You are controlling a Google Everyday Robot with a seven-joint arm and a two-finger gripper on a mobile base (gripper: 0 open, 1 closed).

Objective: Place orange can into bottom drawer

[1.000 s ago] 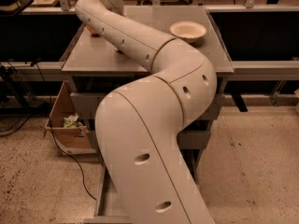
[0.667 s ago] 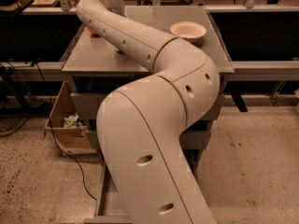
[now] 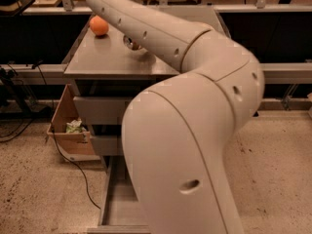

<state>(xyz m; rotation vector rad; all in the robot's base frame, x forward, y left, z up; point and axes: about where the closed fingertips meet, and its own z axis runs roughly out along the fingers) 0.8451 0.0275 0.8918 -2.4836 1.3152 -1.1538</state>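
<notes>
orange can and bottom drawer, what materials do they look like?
Orange can: likely metal, glossy; bright glints, mostly hidden by the arm. Bottom drawer: looks like painted sheet metal, matte grey, thin flat walls. Gripper is at the can, mostly hidden behind the arm.

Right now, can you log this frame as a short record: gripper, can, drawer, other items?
gripper: mostly hidden behind arm; arm crosses the cabinet top and leaves the upper edge
orange can: held in the gripper just above cabinet top, partly hidden behind arm
bottom drawer: pulled open, no can in the visible part
orange fruit: on cabinet top, left of the can
cardboard box: on floor, left of cabinet
</notes>
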